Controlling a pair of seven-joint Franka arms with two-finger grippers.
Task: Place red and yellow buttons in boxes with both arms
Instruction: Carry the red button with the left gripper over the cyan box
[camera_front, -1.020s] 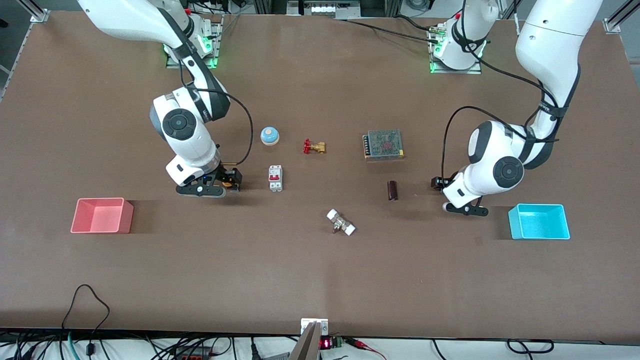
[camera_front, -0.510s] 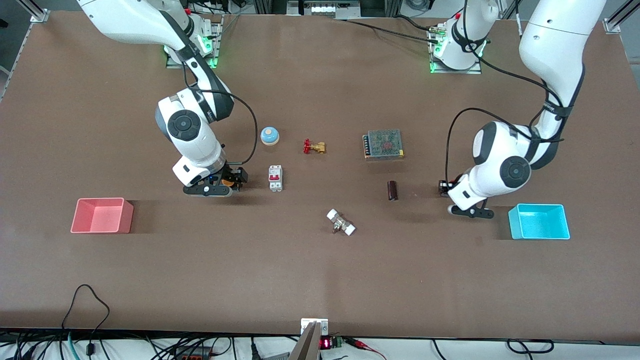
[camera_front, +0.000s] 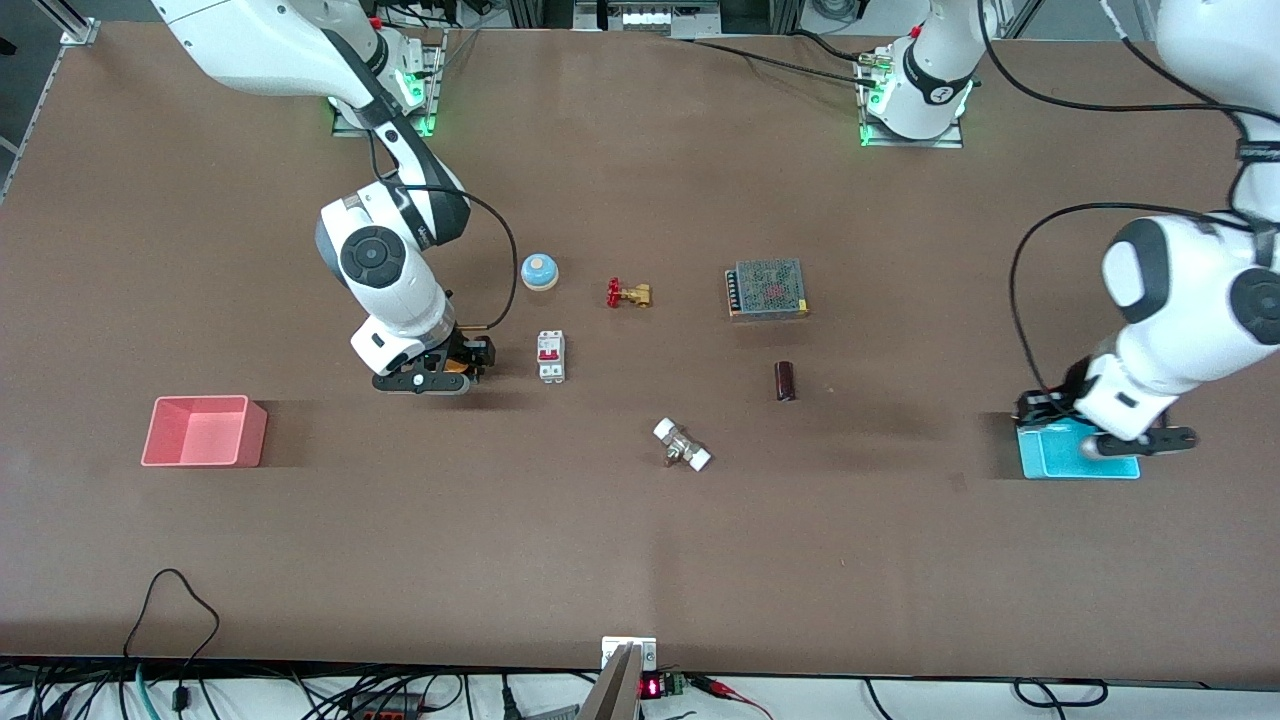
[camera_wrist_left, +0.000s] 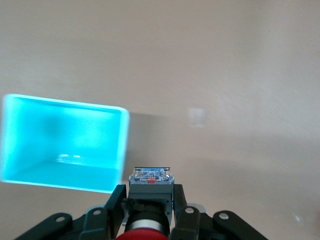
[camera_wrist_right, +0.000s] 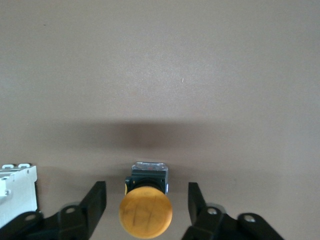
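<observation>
My left gripper (camera_wrist_left: 150, 192) is shut on the red button (camera_wrist_left: 150, 186), gripping its dark base; the red cap shows at the frame edge. It hangs just outside the cyan box (camera_wrist_left: 62, 145), beside the wall toward the right arm's end. In the front view the left gripper (camera_front: 1043, 408) is at that edge of the cyan box (camera_front: 1058, 457), and the red button is hidden there. My right gripper (camera_wrist_right: 146, 200) is open, with a finger on each side of the yellow button (camera_wrist_right: 146, 209), which stands on the table. The front view shows the right gripper (camera_front: 468, 358), the yellow button (camera_front: 456, 367) and the pink-red box (camera_front: 200, 430).
A white breaker (camera_front: 550, 356) lies close beside the right gripper and shows in its wrist view (camera_wrist_right: 17, 192). A blue bell (camera_front: 539, 271), brass valve (camera_front: 628, 293), meshed power supply (camera_front: 767, 288), dark cylinder (camera_front: 785, 380) and white-capped fitting (camera_front: 682, 445) lie mid-table.
The left arm has carried the red button from beside the dark cylinder to the cyan box's edge. The right gripper has shifted slightly toward the breaker, staying at the yellow button.
</observation>
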